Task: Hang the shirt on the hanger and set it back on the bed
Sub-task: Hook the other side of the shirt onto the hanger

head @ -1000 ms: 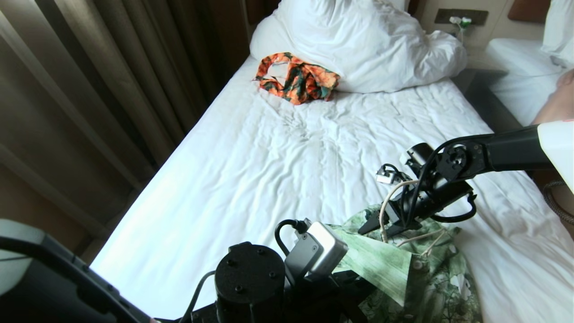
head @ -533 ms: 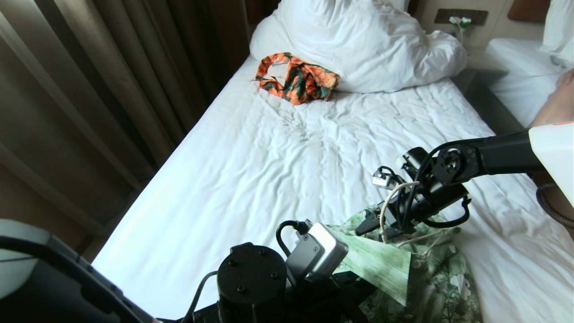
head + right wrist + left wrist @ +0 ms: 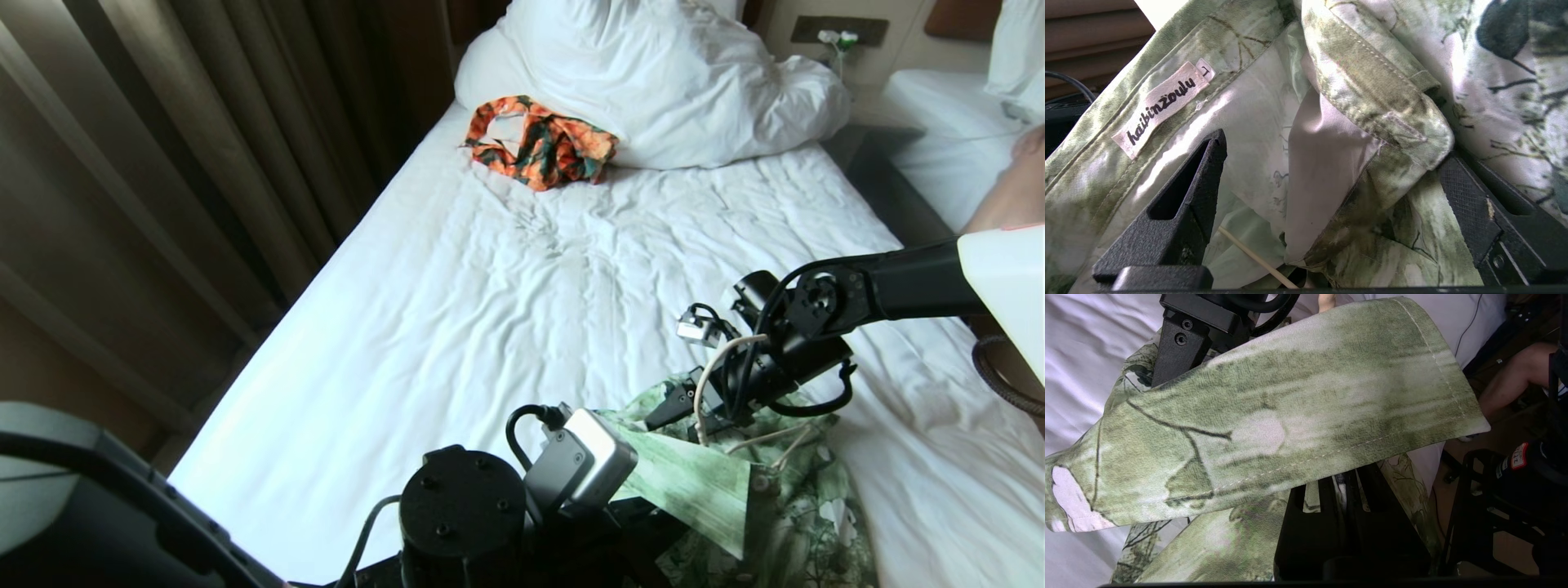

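At the bed's (image 3: pixel 457 310) near edge, the right gripper (image 3: pixel 1327 204), fingers spread wide, straddles the floral shirt's (image 3: pixel 784 506) collar; the left gripper (image 3: pixel 1351 522) pinches a fold of shirt fabric.

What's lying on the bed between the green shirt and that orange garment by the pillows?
Nothing: in the head view only the bed's wrinkled white sheet separates the shirt from the orange garment.

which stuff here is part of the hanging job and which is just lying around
Part of the job:
shirt
hanger
bed
left gripper, shut on the shirt
right gripper, jaws open at the collar

Just lying about:
orange garment
duvet
second bed
curtains
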{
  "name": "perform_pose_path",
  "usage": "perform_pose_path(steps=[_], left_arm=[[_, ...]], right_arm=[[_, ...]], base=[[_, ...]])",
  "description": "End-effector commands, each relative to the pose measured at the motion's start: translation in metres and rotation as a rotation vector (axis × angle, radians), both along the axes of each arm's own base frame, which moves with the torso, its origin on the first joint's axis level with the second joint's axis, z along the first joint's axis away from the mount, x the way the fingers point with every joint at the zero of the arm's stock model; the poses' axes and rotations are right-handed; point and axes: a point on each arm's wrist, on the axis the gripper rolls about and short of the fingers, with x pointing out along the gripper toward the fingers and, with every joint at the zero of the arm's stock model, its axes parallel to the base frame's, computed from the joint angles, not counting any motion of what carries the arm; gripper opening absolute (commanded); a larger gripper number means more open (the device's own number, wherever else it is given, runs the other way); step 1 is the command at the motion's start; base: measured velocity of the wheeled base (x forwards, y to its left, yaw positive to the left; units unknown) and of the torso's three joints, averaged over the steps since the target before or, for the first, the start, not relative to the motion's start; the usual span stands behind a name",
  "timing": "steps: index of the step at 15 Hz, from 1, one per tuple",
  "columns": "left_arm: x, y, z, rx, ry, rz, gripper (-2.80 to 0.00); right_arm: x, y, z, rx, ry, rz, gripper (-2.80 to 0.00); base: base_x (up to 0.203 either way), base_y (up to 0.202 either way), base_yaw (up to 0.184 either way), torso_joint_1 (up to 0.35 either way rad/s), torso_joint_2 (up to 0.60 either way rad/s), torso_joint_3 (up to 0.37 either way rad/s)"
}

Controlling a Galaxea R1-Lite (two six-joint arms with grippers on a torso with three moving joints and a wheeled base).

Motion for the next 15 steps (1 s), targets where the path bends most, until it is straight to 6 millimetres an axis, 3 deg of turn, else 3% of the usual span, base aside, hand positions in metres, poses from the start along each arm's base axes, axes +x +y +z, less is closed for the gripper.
perform_pose_path(steps=[1, 2, 3, 11, 15], left_arm=[[0.0, -0.001, 0.001, -0.009, -0.004, -0.002, -2.8], [0.0, -0.001, 0.001, -0.01, -0.004, -0.001, -2.8], [0.0, -0.001, 0.001, -0.01, -0.004, -0.001, -2.8], [-0.001, -0.002, 0.002, -0.012, -0.006, -0.004, -2.8], [0.0, -0.003, 0.004, -0.02, -0.012, -0.003, -2.8]], right_arm=[[0.0, 0.002, -0.002, 0.005, 0.007, 0.008, 0.0], [0.0, 0.002, -0.001, 0.011, 0.007, 0.009, 0.0], [0.0, 0.002, 0.0, 0.012, 0.006, 0.009, -2.8], [-0.001, 0.012, -0.012, 0.021, 0.041, 0.042, -2.8], [-0.002, 0.014, -0.001, 0.031, 0.01, 0.043, -2.8]], base=[[0.0, 0.0, 0.0, 0.0, 0.0, 0.0], [0.0, 0.0, 0.0, 0.0, 0.0, 0.0], [0.0, 0.0, 0.0, 0.0, 0.0, 0.0], [0.0, 0.0, 0.0, 0.0, 0.0, 0.0], [0.0, 0.0, 0.0, 0.0, 0.0, 0.0]])
